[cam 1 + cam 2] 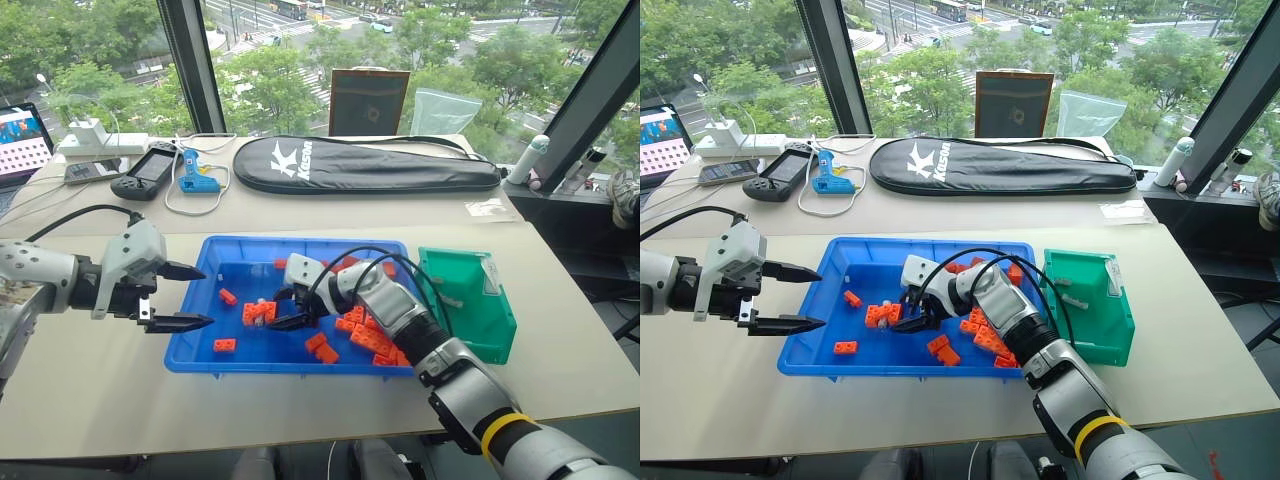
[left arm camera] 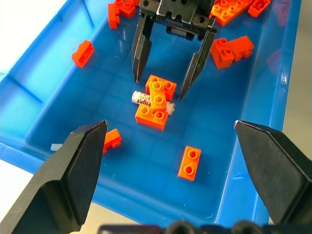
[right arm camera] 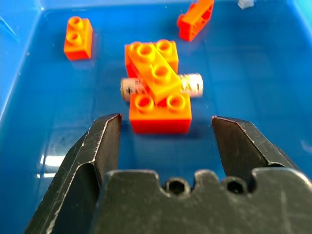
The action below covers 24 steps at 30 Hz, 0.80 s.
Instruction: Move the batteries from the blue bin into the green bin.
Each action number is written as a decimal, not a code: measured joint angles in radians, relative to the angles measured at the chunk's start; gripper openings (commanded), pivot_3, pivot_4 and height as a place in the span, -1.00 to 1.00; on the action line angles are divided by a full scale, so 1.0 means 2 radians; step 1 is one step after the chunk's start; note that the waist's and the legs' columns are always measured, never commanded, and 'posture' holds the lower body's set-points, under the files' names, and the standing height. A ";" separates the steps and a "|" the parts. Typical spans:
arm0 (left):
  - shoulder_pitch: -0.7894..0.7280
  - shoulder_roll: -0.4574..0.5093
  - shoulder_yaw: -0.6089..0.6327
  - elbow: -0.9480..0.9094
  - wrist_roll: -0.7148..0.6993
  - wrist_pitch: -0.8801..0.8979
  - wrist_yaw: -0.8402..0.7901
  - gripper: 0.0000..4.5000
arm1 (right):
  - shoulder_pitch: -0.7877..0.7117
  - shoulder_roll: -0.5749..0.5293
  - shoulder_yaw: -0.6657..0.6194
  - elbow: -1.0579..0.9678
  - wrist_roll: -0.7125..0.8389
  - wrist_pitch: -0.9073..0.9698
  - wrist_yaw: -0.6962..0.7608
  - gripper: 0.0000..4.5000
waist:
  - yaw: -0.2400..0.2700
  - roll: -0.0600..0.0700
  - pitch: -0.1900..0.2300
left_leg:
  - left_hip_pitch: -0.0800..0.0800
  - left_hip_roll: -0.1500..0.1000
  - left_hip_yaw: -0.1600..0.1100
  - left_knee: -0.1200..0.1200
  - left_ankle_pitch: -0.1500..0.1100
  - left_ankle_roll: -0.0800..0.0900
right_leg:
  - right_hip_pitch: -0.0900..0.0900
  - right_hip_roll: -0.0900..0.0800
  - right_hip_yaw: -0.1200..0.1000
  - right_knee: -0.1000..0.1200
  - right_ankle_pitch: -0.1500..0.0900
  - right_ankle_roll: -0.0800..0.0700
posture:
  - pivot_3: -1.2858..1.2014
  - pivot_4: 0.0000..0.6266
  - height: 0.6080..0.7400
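right gripper [image 1: 290,309] low inside shallow bright-blue plastic tray [image 1: 215,250], jaws spread wide, empty, straddling orange brick cluster [image 3: 158,87] lying over small silver-grey metal battery [image 3: 191,83]. open blue floor around. left gripper [image 1: 190,297] agape over tray's left rim. deep green plastic bin [image 1: 490,325] touching tray's right wall.

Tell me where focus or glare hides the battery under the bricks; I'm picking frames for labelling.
Right wrist view: the battery is soft, the black fingers nearest the lens sharper, and a pale glare patch lies on the blue bin floor. Left wrist view: the battery is clear enough to show print, no glare on it. Left eye view: too small to make out.
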 measured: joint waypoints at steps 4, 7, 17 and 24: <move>0.000 0.000 0.000 0.000 0.000 0.000 -0.001 1.00 | 0.000 0.002 0.000 0.000 0.000 0.001 -0.001 0.08 | 0.000 0.000 0.000 | 0.000 0.000 0.000 0.000 0.000 0.000 | 0.000 0.000 0.000 0.000 0.000 0.000 | 0.03 -0.52 1.00; 0.000 0.000 0.000 0.000 0.000 0.000 -0.001 1.00 | 0.000 -0.001 0.000 -0.004 0.000 0.006 -0.002 -0.36 | 0.000 0.000 0.000 | 0.000 0.000 0.000 0.000 0.000 0.000 | 0.000 0.000 0.000 0.000 0.000 0.000 | 0.03 -0.52 1.00; -0.017 -0.006 -0.012 0.007 0.001 -0.003 -0.004 1.00 | 0.000 -0.103 -0.014 -0.073 -0.007 0.032 0.006 -0.36 | 0.003 0.000 0.000 | 0.000 0.000 0.000 0.000 0.000 0.000 | 0.000 0.000 0.000 -0.001 0.000 0.000 | 0.03 -0.52 1.00; -0.039 -0.016 -0.034 0.017 0.005 -0.016 -0.009 1.00 | 0.000 -0.137 -0.042 -0.074 -0.010 0.039 -0.004 -0.14 | -0.002 0.000 0.000 | 0.000 0.000 0.000 0.000 0.000 0.000 | 0.000 0.000 0.000 0.000 0.000 0.000 | 0.03 -0.52 1.00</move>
